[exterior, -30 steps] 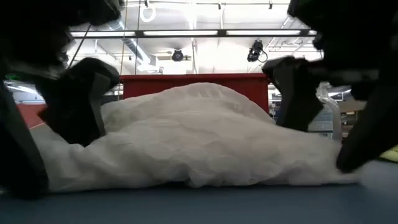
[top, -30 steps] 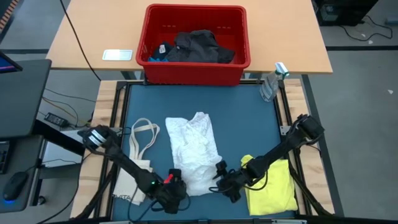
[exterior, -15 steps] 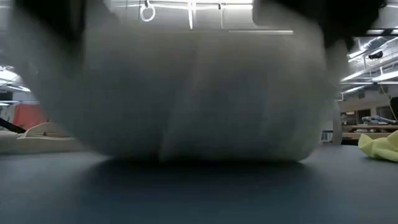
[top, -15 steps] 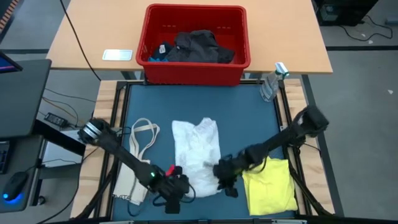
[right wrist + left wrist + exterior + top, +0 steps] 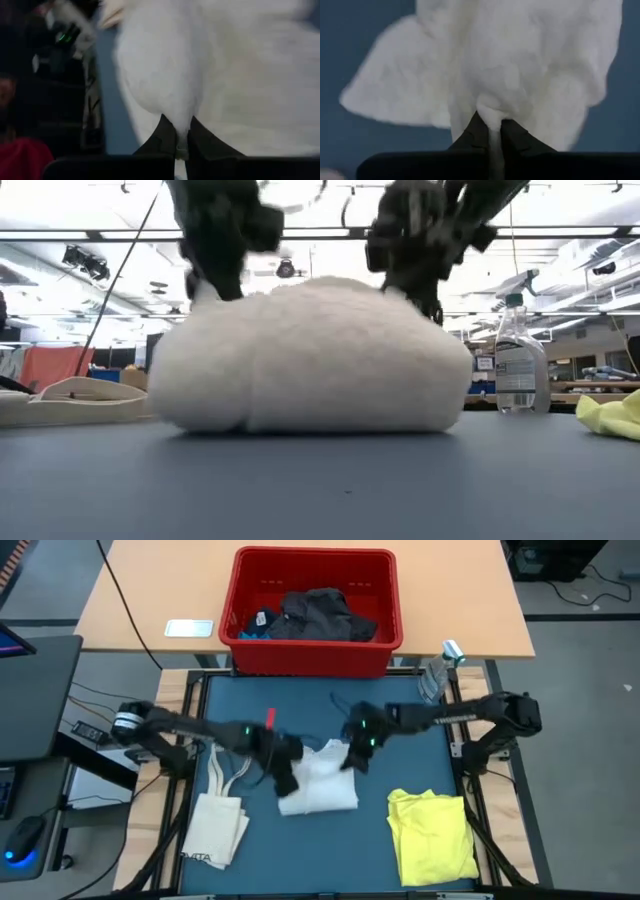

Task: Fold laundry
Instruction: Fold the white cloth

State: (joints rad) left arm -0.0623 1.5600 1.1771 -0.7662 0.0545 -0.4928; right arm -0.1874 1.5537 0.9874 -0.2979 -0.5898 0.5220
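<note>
The white garment (image 5: 318,786) lies doubled over in the middle of the blue table (image 5: 400,740), its fold toward the near edge. In the low view it is a rounded mound (image 5: 310,360) resting on the table. My left gripper (image 5: 287,778) is shut on its left top corner, my right gripper (image 5: 351,757) on its right top corner. A yellow garment (image 5: 432,832) lies flat at the near right. Dark garments (image 5: 318,615) sit in the red bin (image 5: 390,645). My left gripper pinches a bunched edge of the white garment (image 5: 490,111) between its two fingers, coming steeply from above. The held edge is raised over the lower layer, which lies on the table. My right gripper pinches the garment's edge (image 5: 181,124) between its two fingers, slanting down from the right. That corner is lifted; the cloth below it rests on the table.
A cream tote bag (image 5: 216,825) lies at the near left, its handles (image 5: 232,755) beside my left arm. A spray bottle (image 5: 437,675) stands at the far right corner. The red bin stands on a wooden table behind, with a small white device (image 5: 188,628).
Both grippers have shut on the white garment's near end, then risen and gone toward the far edge, rolling their wrists. The near half has been carried over the far half, which stayed in place, so the garment is now folded over and shorter.
</note>
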